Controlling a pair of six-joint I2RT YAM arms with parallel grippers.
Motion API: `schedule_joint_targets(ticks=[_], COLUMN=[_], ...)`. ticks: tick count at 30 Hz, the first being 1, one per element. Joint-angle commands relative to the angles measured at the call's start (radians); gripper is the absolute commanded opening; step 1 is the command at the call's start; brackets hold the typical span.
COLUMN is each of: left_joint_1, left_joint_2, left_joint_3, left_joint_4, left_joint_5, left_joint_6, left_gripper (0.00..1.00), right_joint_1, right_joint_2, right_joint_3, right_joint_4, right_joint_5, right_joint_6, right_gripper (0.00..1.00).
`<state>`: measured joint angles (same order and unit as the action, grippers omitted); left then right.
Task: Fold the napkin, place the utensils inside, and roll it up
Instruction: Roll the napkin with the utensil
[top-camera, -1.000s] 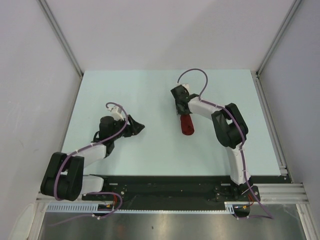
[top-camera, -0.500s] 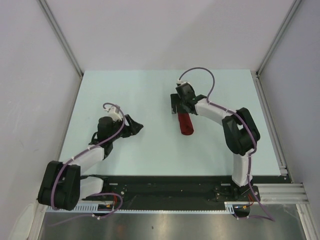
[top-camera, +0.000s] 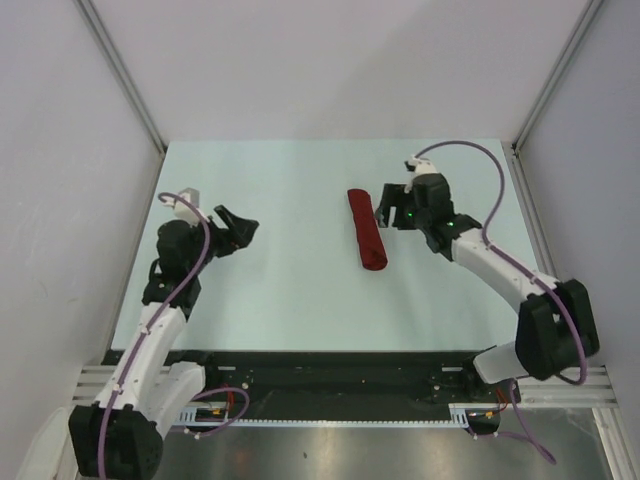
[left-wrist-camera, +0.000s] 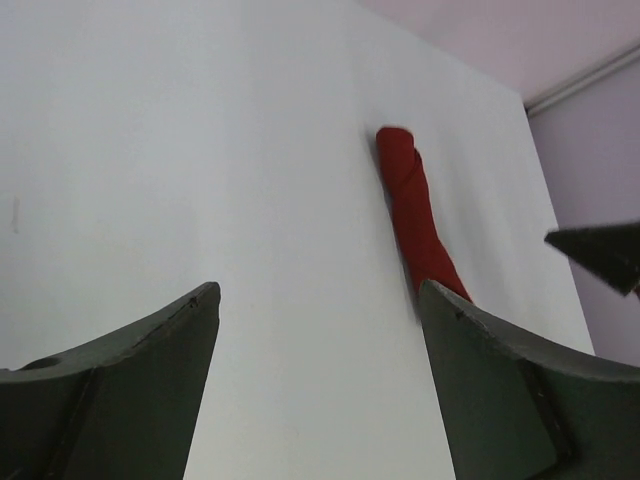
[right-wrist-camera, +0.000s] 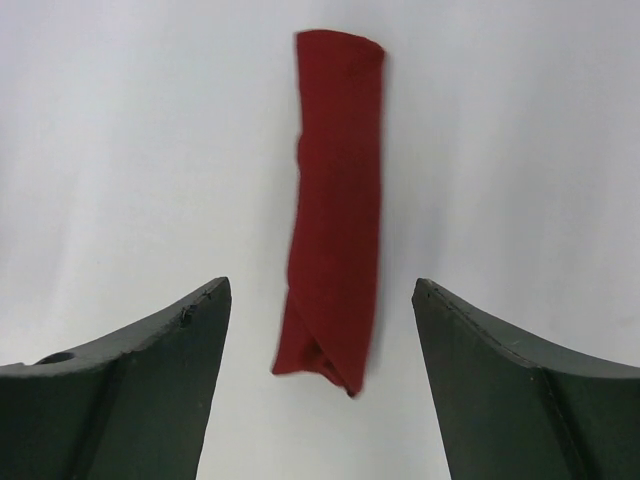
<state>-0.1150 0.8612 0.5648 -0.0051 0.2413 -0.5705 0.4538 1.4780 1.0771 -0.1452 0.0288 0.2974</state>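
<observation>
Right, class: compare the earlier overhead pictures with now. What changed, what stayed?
The right gripper came off the far end of the napkin and swung right, jaws open. The left gripper drew back leftward, open too. The rolled napkin stayed where it lay on the table.

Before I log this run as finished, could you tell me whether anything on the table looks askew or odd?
Nothing serious: the rolled napkin lies slightly slanted on the table, one end looser with an overlapping flap showing. No fork is visible anywhere outside it.
</observation>
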Motion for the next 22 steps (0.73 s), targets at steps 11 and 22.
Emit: schedule_joint_targets(ticks=[11, 22], left_joint_1=[0.140, 0.140], left_joint_2=[-0.114, -0.137], left_joint_3=[0.244, 0.224], left_joint_4=[-0.365, -0.343], left_joint_5=[0.125, 0.095], left_joint_6=[0.319, 0.333], left_gripper=[1.00, 1.00], right_joint_1=[-0.096, -0.098], right_joint_2=[-0.569, -0.584], right_joint_3=[-0.394, -0.410], right_joint_4=[0.134, 0.148], right_joint_5=[0.065, 0.082], right_joint_6=[-0.027, -0.095], right_gripper=[0.79, 0.80])
